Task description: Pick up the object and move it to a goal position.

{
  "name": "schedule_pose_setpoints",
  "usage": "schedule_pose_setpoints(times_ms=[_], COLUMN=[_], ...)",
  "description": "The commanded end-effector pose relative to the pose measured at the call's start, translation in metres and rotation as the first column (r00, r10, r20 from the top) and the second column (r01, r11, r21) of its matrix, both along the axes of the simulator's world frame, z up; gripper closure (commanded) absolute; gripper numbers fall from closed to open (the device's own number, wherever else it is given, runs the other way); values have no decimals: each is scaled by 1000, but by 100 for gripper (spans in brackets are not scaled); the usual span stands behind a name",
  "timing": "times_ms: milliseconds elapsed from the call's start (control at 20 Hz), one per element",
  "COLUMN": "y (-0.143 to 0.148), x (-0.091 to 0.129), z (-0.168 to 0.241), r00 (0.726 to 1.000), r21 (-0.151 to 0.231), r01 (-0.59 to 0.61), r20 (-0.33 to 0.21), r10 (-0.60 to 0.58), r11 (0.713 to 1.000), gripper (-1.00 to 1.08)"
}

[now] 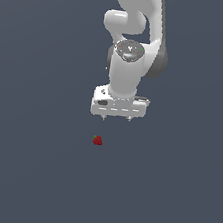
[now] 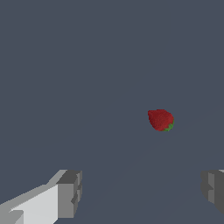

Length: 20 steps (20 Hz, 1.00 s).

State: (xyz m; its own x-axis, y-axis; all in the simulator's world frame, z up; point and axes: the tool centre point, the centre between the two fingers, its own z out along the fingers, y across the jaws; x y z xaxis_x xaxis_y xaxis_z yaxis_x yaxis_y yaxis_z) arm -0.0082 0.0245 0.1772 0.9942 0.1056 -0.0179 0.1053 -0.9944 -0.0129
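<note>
The object is a tiny red strawberry-like lump with a small green top (image 1: 97,140), lying on the dark grey floor. It also shows in the wrist view (image 2: 160,120). My white gripper (image 1: 116,118) hangs above it, a little toward the exterior view's right, and does not touch it. The jaws stand wide apart and hold nothing. In the wrist view the gripper (image 2: 142,192) shows two grey fingertips (image 2: 70,192) far from each other, with the strawberry beyond them.
The floor (image 1: 23,171) is plain dark grey all around. The white arm (image 1: 128,60) rises behind the gripper to the frame's top.
</note>
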Motion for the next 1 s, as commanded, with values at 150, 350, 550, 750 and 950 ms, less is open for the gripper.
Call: schedule_pose_setpoints(times_ms=[150, 350, 550, 750, 950], y=[1, 4, 6, 5, -1], x=[1, 4, 4, 5, 8], z=[2, 9, 14, 11, 3], r00=[1000, 999, 998, 998, 997], r21=[-2, -11, -16, -15, -15], r01=[-10, -46, -59, -60, -76], r20=[1, 6, 8, 8, 9], r10=[10, 46, 59, 60, 76], r11=[1000, 999, 998, 998, 997], gripper=[-92, -92, -92, -92, -92])
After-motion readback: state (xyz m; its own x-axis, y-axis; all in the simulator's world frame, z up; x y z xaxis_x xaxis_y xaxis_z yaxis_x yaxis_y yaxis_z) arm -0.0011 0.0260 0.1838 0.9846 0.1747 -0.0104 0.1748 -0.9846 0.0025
